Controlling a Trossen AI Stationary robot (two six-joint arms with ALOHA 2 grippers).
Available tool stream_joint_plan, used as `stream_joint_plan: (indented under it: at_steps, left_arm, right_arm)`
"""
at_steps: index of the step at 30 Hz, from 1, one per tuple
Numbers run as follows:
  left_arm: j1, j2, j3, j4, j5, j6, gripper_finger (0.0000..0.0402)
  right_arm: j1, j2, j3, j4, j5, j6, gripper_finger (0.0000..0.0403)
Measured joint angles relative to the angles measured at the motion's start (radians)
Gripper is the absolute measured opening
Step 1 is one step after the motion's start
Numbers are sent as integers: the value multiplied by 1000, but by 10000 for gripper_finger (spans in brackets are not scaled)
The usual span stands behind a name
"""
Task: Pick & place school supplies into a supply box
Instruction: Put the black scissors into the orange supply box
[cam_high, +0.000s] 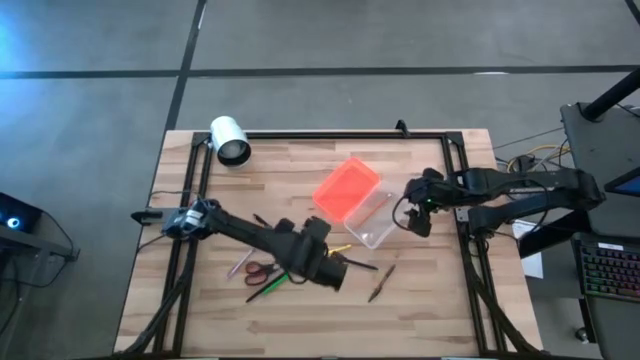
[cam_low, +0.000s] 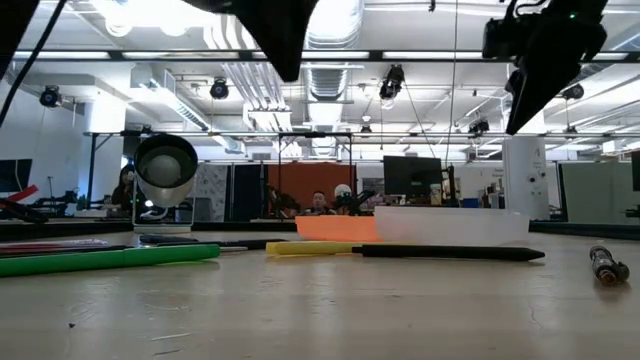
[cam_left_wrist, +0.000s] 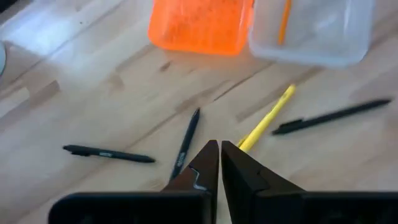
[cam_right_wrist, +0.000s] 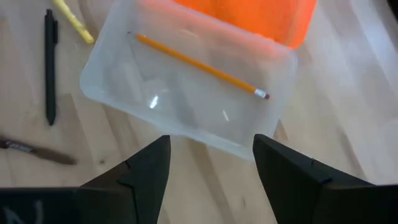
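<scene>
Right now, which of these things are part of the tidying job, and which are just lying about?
Part of the job:
clear box with orange lid
orange pencil, already in the box
yellow pen
black pens
green marker
scissors
left gripper, shut
right gripper, open

Just lying about:
white cylinder

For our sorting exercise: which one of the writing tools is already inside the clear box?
The orange pencil with the eraser tip: it lies diagonally inside the clear box, while the black pens and yellow marker lie outside on the table.
</scene>
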Motion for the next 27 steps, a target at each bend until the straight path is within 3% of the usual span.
stream_joint_plan:
  at_steps: [5,10,16,20,27]
  left_arm:
    - [25,0,-91,0,130,170,55]
    - [-1,-22,-295,-1,298,208,105]
    - [-57,-98,-524,133,320,178,112]
    - [-65,-212,-682,321,327,196,112]
    - [-50,-441,-1016,534,429,190,113]
  right_arm:
    - [17,-25,-2,-48,-2,42,221]
    - [39,-29,-6,-61,-11,52,221]
    - [72,-28,-9,-58,-70,5,221]
    - [77,-20,-9,-51,-129,-14,221]
    - [79,-14,-9,-7,-167,4,221]
